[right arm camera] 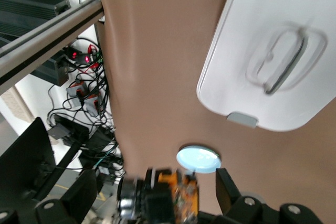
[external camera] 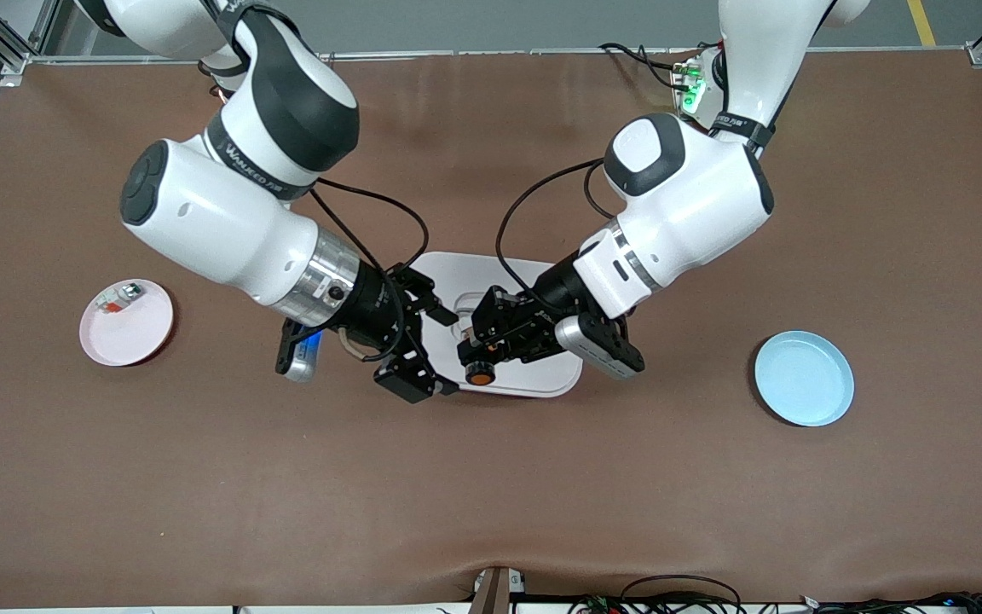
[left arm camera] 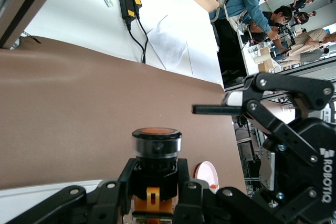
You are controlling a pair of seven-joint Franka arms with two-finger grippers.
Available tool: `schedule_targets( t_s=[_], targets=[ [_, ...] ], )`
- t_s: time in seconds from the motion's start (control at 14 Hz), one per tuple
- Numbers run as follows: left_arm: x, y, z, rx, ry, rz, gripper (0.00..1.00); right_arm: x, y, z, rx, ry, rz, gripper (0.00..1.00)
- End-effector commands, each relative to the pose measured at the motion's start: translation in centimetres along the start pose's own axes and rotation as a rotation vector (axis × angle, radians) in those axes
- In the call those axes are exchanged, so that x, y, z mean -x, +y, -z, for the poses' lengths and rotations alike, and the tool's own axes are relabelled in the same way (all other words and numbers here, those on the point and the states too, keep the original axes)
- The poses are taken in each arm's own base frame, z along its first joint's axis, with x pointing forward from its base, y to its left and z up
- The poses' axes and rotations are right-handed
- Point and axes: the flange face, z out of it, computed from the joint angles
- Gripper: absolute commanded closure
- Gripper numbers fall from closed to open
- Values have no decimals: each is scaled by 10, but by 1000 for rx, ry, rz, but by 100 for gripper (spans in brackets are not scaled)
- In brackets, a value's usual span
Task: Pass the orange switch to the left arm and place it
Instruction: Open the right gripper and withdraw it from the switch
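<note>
Orange switch (external camera: 480,373) sits clamped in left end effector (external camera: 478,351), up in the air over the box (external camera: 542,379). Right end effector (external camera: 431,350) is also over the box, beside the switch, fingers spread, grasping nothing. Step looks like mid-air handover, approx. done. Next: left arm prob. carries the switch clear of the box to the pink plate (external camera: 804,378) w/o dipping.

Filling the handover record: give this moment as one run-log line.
phase: handover over box | left tool: shut on orange switch | right tool: open beside switch | pink plate, blue plate: untouched
</note>
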Motion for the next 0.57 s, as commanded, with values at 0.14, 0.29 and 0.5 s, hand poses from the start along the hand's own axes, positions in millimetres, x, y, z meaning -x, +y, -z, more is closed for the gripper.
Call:
schedule_targets(
  t_s=[0.14, 0.29, 0.5],
  targets=[
    [-1, 1, 22, -11, 8, -30, 100, -57, -4, 31, 160, 12, 158, 0],
    [6, -6, 32, -37, -2, -62, 100, -84, -2, 49, 232, 10, 212, 0],
    [16, -22, 57, -77, -8, -100, 100, -122, 4, 75, 324, -1, 307, 0]
  ],
)
